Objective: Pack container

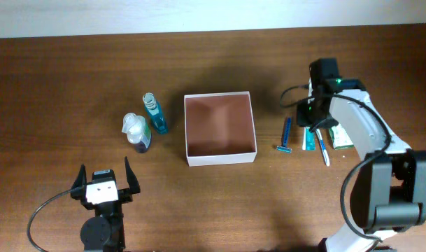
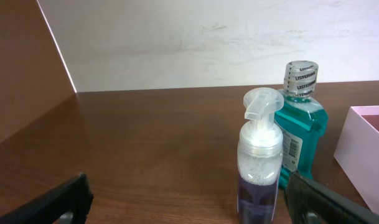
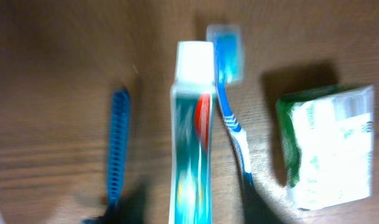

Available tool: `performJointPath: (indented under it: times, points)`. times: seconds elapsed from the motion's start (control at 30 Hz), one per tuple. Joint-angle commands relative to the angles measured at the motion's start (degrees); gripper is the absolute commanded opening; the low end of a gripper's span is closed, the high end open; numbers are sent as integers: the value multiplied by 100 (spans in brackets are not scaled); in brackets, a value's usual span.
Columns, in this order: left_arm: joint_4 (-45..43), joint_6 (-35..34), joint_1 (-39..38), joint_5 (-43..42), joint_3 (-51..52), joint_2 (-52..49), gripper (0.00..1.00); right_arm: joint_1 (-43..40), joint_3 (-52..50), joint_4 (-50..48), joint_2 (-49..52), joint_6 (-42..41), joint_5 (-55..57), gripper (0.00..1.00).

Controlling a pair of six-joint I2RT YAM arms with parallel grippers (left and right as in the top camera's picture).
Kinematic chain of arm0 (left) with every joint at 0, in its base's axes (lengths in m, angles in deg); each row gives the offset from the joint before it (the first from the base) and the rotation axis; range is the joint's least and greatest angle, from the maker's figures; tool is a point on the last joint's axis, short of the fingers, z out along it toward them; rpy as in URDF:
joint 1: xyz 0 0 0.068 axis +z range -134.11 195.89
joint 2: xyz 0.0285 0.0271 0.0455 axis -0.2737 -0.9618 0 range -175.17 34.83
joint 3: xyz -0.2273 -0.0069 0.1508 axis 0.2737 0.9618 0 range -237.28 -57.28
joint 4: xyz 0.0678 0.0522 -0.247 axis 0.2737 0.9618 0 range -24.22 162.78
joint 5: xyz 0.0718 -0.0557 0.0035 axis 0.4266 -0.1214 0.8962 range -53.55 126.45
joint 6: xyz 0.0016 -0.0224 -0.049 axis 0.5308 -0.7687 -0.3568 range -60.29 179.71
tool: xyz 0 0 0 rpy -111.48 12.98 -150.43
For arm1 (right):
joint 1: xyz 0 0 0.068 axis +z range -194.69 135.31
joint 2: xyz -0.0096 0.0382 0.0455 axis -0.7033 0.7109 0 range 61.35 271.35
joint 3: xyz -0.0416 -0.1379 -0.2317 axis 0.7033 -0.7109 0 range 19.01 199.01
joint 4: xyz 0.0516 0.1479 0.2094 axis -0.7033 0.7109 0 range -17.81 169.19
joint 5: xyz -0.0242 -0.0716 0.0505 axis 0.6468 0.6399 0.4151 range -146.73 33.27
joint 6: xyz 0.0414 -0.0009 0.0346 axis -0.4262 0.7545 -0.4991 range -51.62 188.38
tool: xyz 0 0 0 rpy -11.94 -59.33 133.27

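The container [image 1: 220, 158], a square white-walled box with a reddish-brown inside, sits mid-table and looks empty; its wall edge shows in the left wrist view [image 2: 363, 155]. My right gripper [image 1: 312, 119] hovers open just above a teal toothpaste tube [image 3: 192, 124], with dark fingertips on either side of it at the bottom of the blurred right wrist view. A blue toothbrush [image 3: 229, 93], a blue razor [image 3: 117, 143] and a green-and-white packet [image 3: 329, 146] lie beside the tube. My left gripper [image 1: 104, 175] is open and empty near the front edge, its fingers [image 2: 189, 208] apart.
A clear pump bottle [image 2: 259, 162] with purple liquid and a teal mouthwash bottle [image 2: 301, 124] stand upright left of the container, ahead of my left gripper. The pale wall runs along the table's far edge.
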Motion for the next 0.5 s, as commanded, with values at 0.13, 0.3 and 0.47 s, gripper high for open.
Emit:
performJointPath:
  times: [0.13, 0.3, 0.47]
  points:
    - [-33, 96, 24, -61, 48, 55, 99, 0, 122, 11, -153, -15, 57, 74]
    - [-33, 94, 24, -61, 48, 55, 99, -9, 122, -83, -153, -15, 328, 81]
    - [-33, 94, 24, -61, 48, 55, 99, -11, 122, -105, -153, -17, 667, 84]
